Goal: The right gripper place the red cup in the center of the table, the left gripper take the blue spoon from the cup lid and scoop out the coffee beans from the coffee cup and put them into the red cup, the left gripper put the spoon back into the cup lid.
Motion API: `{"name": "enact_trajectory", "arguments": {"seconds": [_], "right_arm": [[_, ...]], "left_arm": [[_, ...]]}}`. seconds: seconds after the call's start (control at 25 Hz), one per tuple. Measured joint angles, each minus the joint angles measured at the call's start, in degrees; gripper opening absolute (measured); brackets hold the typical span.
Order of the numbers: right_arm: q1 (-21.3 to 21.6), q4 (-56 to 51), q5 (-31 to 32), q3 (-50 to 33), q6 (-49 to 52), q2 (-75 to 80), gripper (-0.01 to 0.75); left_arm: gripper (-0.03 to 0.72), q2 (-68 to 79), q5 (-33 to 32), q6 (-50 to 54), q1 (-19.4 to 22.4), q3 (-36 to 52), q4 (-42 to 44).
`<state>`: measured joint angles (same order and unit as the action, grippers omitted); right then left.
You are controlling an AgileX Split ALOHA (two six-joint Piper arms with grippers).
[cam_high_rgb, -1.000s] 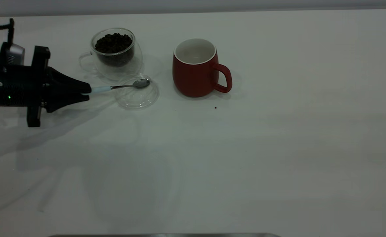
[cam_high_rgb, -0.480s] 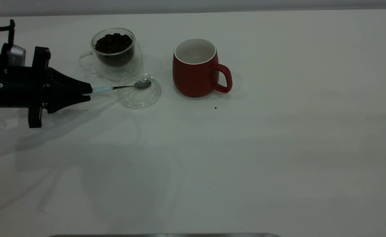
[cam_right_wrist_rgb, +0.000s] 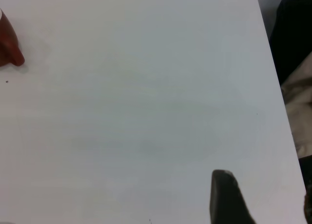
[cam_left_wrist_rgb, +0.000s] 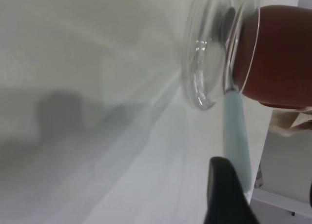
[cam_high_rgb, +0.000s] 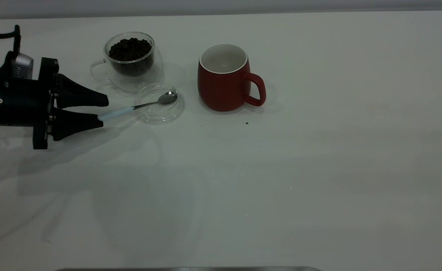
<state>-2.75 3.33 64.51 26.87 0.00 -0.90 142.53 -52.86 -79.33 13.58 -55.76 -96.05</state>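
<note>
The left gripper [cam_high_rgb: 102,111] sits low over the table [cam_high_rgb: 281,180] with its two pointed fingers spread apart, released. The blue spoon [cam_high_rgb: 138,107] lies just ahead of those fingertips: its pale handle end touches or nearly touches the lower finger, and its metal bowl rests inside the cup lid [cam_high_rgb: 159,103], the neck leaning over the lid's rim. In the left wrist view the spoon's handle [cam_left_wrist_rgb: 237,136] runs beside one dark finger toward the lid [cam_left_wrist_rgb: 207,63], with the red cup [cam_left_wrist_rgb: 275,55] beyond.

The coffee cup [cam_high_rgb: 132,62], with its heap of coffee beans [cam_high_rgb: 130,49], stands beyond the lid, just off the line of the gripper. The red cup [cam_high_rgb: 224,77] stands farther out past the spoon's bowl, near the table's middle, handle turned away from the gripper; its white inside shows no beans that I can make out.

Judging by this, the step in hand is at the spoon and lid, setting the spoon back and letting it go. The right gripper [cam_right_wrist_rgb: 229,199] is parked well away, only one finger showing, so its grip cannot be told.
</note>
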Motion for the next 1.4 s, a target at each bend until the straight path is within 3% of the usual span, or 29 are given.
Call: {"name": "enact_trajectory", "arguments": {"seconds": [0.44, 0.6, 0.76, 0.88, 1.2, 1.4], "right_arm": [[0.00, 0.00, 0.00, 0.00, 0.00, 0.00, 0.412], [0.00, 0.00, 0.00, 0.00, 0.00, 0.00, 0.412], [0.00, 0.00, 0.00, 0.00, 0.00, 0.00, 0.412], [0.00, 0.00, 0.00, 0.00, 0.00, 0.00, 0.412], [0.00, 0.00, 0.00, 0.00, 0.00, 0.00, 0.412], [0.00, 0.00, 0.00, 0.00, 0.00, 0.00, 0.412]], "left_arm": [[0.489, 0.00, -0.79, 2.50, 1.73, -0.10, 8.31], [0.489, 0.00, -2.59, 4.08, 7.35, -0.10, 10.07], [0.489, -0.07, -10.50, 6.02, 14.67, -0.10, 9.28], [0.487, -2.54, -11.02, 9.71, 19.02, -0.10, 10.24], [0.443, -27.26, -11.95, 26.98, 21.03, 0.08, 16.68], [0.400, -49.48, -13.31, 29.45, 21.03, 0.31, 15.35]]}}
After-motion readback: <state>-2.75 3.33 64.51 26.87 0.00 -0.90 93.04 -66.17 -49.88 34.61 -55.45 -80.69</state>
